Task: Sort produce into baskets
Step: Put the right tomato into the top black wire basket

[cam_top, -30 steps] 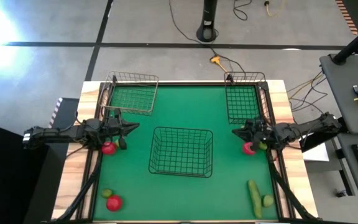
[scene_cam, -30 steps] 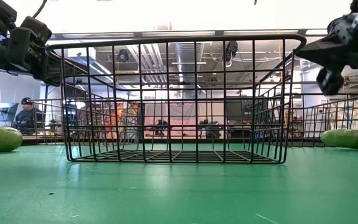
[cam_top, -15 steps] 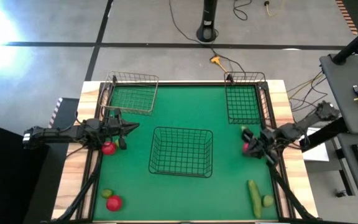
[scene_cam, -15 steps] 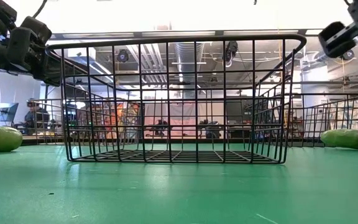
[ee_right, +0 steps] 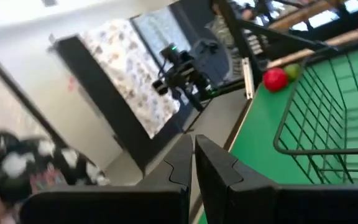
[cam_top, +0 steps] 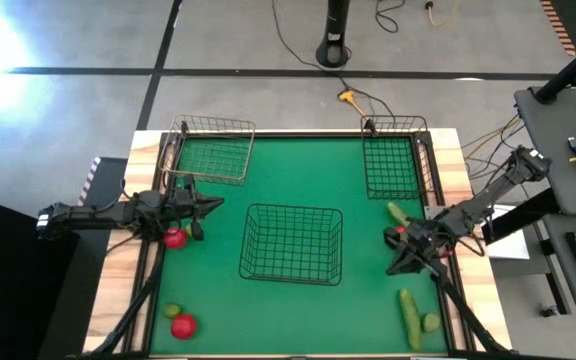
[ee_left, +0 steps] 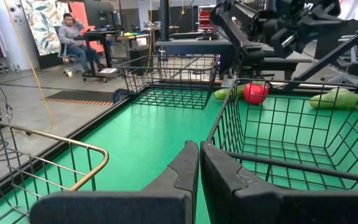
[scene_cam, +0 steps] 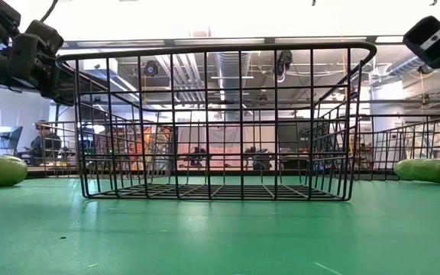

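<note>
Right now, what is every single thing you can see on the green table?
table: one, green top
baskets: three, two dark wire and one brass-coloured wire, one in the middle, two at the far corners
tomatoes: three, red, two on the left side, one on the right
limes: three, yellow-green, two left, one right
cucumbers: two, green, right side
people: more than one, in the room around the table
left gripper: dark, shut, left edge
right gripper: dark, shut, right side
</note>
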Controlling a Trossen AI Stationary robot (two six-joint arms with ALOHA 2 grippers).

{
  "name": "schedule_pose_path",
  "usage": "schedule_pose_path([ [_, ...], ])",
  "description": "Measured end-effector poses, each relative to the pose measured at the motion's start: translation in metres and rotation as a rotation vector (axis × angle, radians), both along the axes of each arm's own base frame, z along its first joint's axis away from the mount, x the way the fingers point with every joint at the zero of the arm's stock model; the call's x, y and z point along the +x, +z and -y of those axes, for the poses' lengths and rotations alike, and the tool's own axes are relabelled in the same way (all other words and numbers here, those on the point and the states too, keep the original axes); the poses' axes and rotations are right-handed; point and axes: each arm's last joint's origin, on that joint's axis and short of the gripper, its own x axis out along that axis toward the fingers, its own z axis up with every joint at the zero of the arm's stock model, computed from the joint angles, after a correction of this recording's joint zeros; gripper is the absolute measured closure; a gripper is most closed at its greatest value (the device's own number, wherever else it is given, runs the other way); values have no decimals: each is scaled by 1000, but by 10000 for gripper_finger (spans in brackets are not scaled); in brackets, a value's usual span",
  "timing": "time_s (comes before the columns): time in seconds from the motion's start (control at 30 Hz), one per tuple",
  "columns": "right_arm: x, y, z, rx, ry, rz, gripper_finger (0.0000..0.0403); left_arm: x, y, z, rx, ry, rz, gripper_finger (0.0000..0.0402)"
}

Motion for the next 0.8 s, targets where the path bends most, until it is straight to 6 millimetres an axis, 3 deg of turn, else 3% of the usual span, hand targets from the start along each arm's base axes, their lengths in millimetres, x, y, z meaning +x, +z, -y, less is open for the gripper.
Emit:
schedule_pose_path([
  [0.17, 11, 22, -19, -71, 42, -157, 390, 0, 0, 0, 0, 0, 0, 401],
  [0.33, 23, 40, -38, -371, -66, -367, 390, 0, 0, 0, 0, 0, -1, 401],
  [0.6, 27, 65, -43, -678, -190, -937, 390, 0, 0, 0, 0, 0, 0, 401],
  [0.8, 28, 62, -41, -892, -248, -1177, 390, 0, 0, 0, 0, 0, 0, 401],
])
